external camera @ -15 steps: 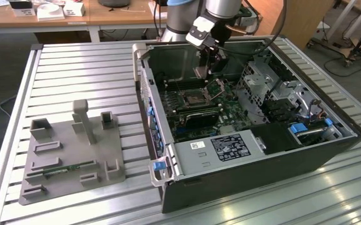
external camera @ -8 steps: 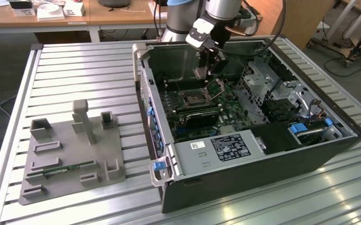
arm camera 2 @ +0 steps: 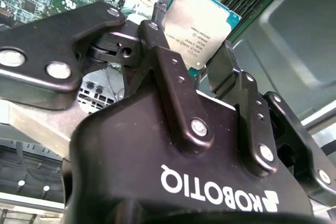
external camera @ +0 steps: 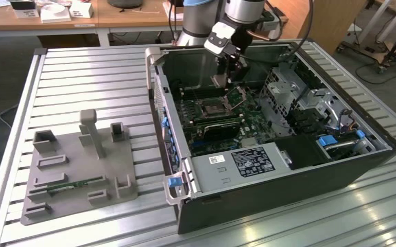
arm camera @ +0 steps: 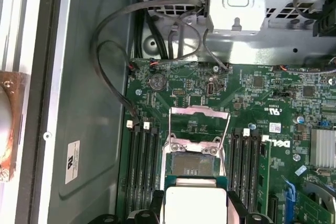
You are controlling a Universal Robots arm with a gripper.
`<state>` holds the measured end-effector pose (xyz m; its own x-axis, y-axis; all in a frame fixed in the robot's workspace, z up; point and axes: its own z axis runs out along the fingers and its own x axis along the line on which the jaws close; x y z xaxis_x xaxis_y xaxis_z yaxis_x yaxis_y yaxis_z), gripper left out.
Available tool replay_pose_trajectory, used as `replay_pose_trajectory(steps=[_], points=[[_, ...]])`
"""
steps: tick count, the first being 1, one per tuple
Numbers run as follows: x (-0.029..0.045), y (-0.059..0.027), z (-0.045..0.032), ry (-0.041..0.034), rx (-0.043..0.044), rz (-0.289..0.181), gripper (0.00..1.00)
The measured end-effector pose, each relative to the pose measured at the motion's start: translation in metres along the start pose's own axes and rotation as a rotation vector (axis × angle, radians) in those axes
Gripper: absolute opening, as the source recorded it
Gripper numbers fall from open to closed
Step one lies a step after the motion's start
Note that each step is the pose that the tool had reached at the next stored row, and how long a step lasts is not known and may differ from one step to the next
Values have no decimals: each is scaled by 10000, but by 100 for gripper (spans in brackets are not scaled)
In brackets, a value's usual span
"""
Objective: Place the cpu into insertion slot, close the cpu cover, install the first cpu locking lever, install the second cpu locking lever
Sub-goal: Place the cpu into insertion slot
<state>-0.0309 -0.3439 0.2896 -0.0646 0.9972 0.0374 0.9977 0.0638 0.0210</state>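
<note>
My end effector (arm camera 2: 190,41) pinching the chip (arm camera 2: 203,18) by its edges, over the open socket (arm camera: 195,165); cover (arm camera: 199,110) raised

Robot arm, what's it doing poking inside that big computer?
The arm's gripper has its jaws shut on the cpu, a little silver chip. It holds the chip inside the open computer case, over the green motherboard and close to the insertion slot. The chip is not in the slot yet. The cpu cover is flipped up, so the slot is open.
</note>
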Motion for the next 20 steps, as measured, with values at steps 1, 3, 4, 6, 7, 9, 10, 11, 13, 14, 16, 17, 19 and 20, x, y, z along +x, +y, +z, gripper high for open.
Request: replay_pose_trajectory(steps=[1,3,4,6,7,9,10,11,13,14,16,17,19,20], points=[[1,0,12,13,1,-28,55],[1,-1,42,26,5,-73,55],[1,-1,59,29,9,-98,55],[1,-2,94,30,15,-125,55],[3,-3,112,29,17,-126,55],[15,-5,148,28,26,-82,55],[21,-5,167,25,28,-13,55],[25,-5,186,15,30,69,55],[27,-6,222,-4,38,193,55],[27,-7,238,-11,45,229,55],[26,-9,268,-24,88,254,55],[25,-10,285,-31,113,256,55],[25,-12,318,-55,139,256,55],[26,-13,333,-80,147,256,55]])
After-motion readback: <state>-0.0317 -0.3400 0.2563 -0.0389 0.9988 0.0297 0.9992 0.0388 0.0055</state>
